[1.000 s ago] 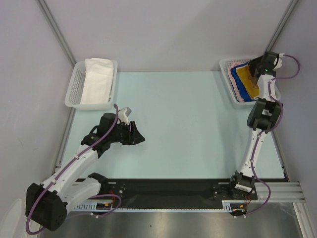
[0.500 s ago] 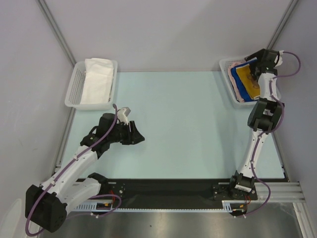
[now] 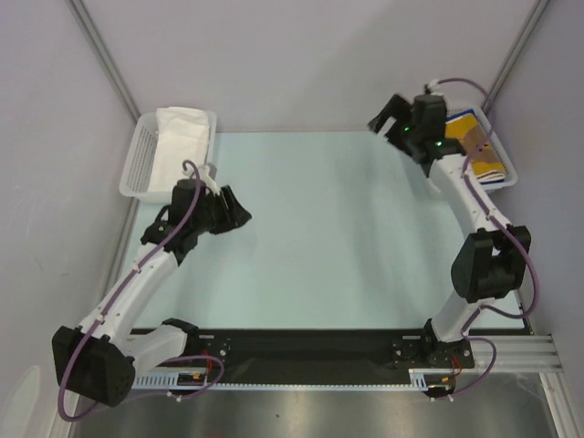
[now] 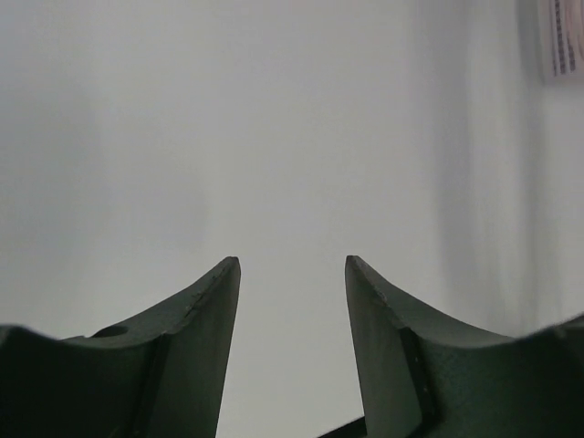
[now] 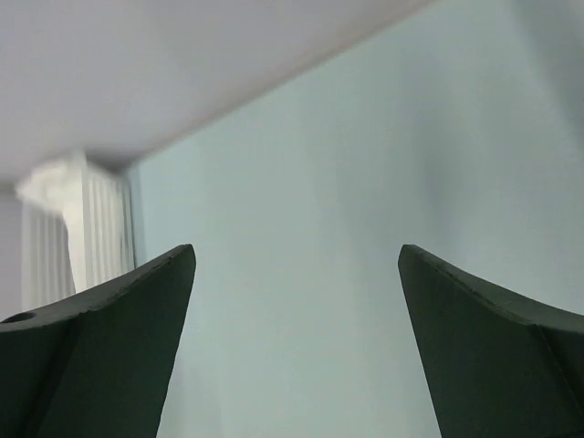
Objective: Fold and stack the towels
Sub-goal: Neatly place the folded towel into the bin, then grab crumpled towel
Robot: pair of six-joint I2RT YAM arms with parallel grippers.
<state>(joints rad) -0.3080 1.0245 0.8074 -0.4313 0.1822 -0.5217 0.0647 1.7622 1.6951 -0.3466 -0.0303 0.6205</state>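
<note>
Both stand empty: left gripper (image 3: 238,210) part open near the plain white folded towel (image 3: 179,144), right gripper (image 3: 385,114) wide open near the yellow-orange towel (image 3: 467,128).

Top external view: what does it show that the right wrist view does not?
Only the top external view shows the left gripper and the right basket holding colourful towels. Only the right wrist view shows, close up, the right gripper wide open with nothing between. Both show the table and the left basket with its white towel, blurred from the wrist.
</note>
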